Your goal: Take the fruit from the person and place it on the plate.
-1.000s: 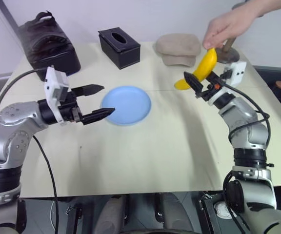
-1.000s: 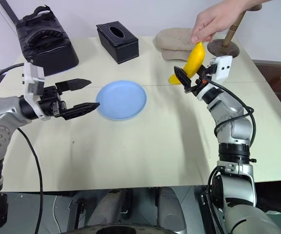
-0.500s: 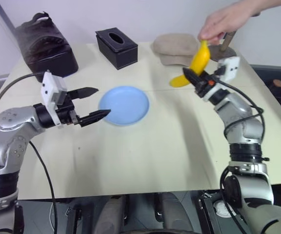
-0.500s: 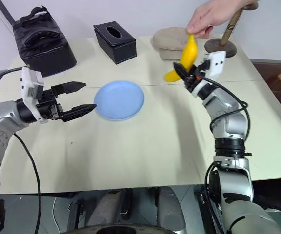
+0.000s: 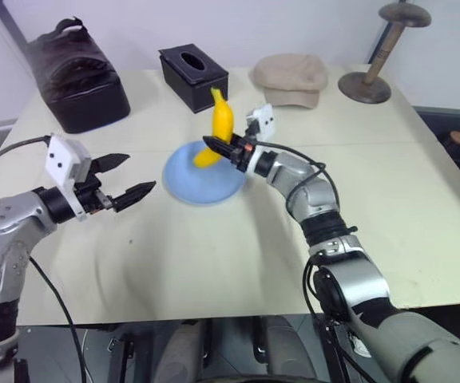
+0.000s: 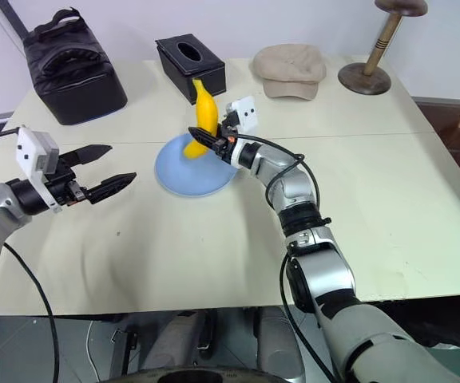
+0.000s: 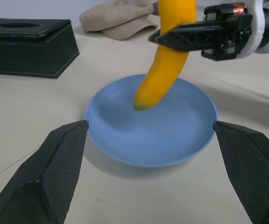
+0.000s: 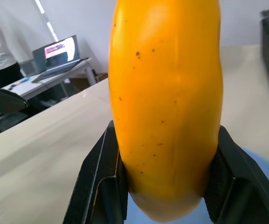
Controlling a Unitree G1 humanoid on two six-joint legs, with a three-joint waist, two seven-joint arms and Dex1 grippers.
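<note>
Right gripper clamps the banana upright over the plate — left gripper (nearby) spread, empty.

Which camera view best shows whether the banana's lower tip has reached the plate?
The left wrist view: it looks level across the plate, with the banana hanging upright in the right gripper, its tip just above the plate. The eye views look down, hiding any gap. The right wrist view shows banana skin between the fingers.

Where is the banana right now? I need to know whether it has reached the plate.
The banana stands nearly upright in the right gripper, over the light-blue plate at mid-table, just in front of the black tissue box; whether its lower tip touches the plate is unclear.
</note>
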